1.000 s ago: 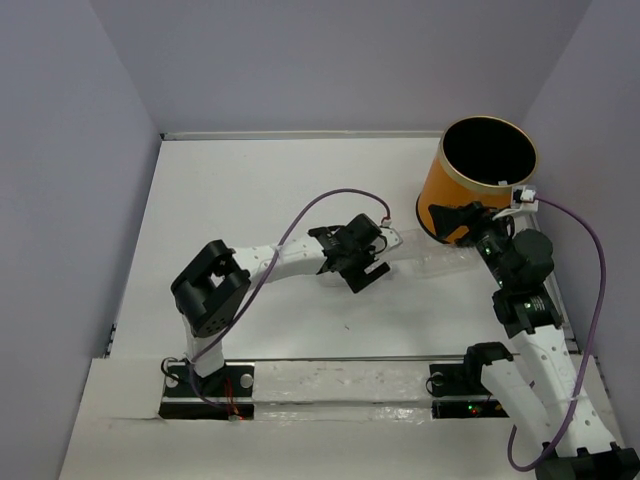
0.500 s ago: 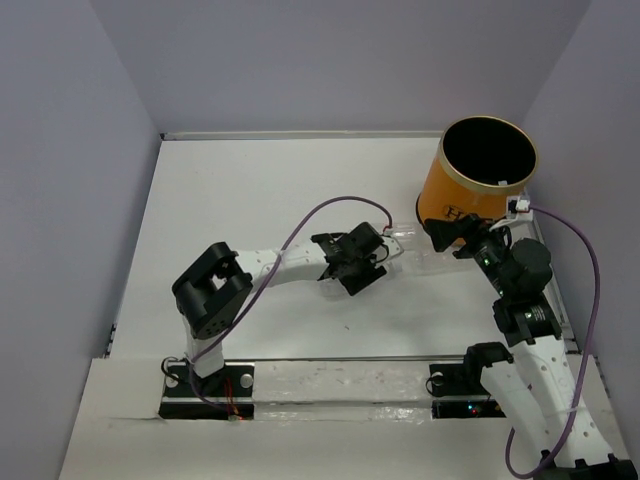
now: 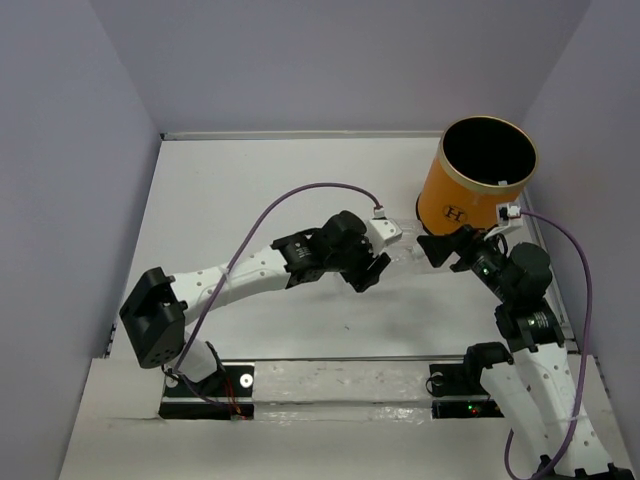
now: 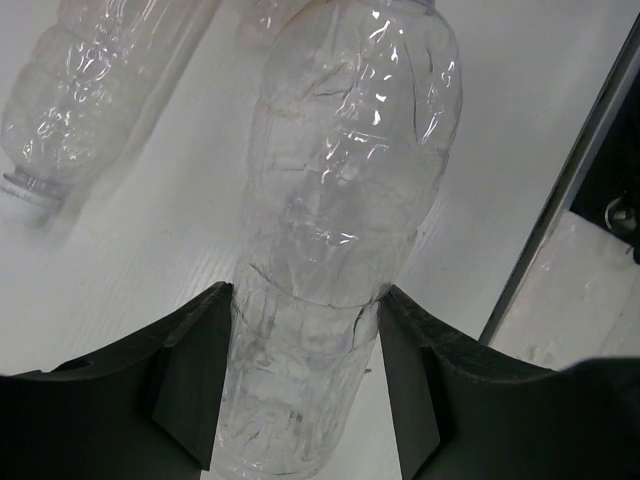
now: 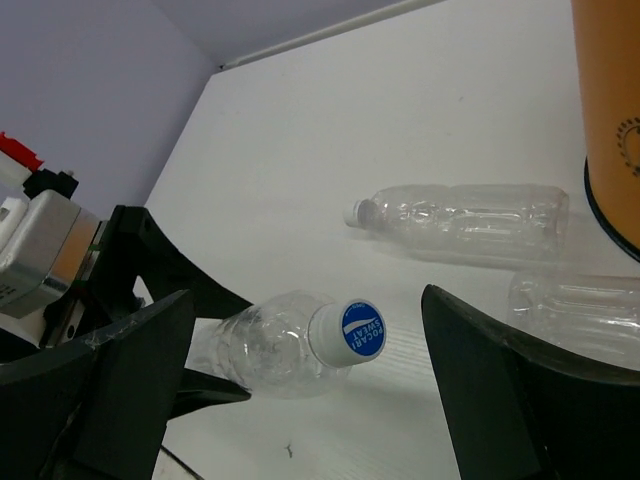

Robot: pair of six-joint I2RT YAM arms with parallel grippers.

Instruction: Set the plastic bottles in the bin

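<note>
Plastic bottle (image 4: pixel 335 230), clear and blue-capped, clamped about its body by the jaws of the left gripper (image 4: pixel 305 300). Its cap end faces the right gripper (image 5: pixel 305 300), whose jaws are spread wide. This is apparently a hand-over, since the bin (image 3: pixel 455 200) stands on the right arm's side. A second bottle (image 5: pixel 470 220) and a third bottle (image 5: pixel 580 310) lie on the table (image 3: pixel 250 200) near its base.

- The gripped bottle (image 4: pixel 330 250) between my left fingers (image 4: pixel 190 370): its cap end runs past the wrist view's top edge.
- The orange bin (image 5: pixel 612 100), at the bench's far right corner: my right wrist sees only a wall strip.
- Another bottle (image 5: pixel 570 305): partly behind my right finger (image 5: pixel 520 400).
</note>
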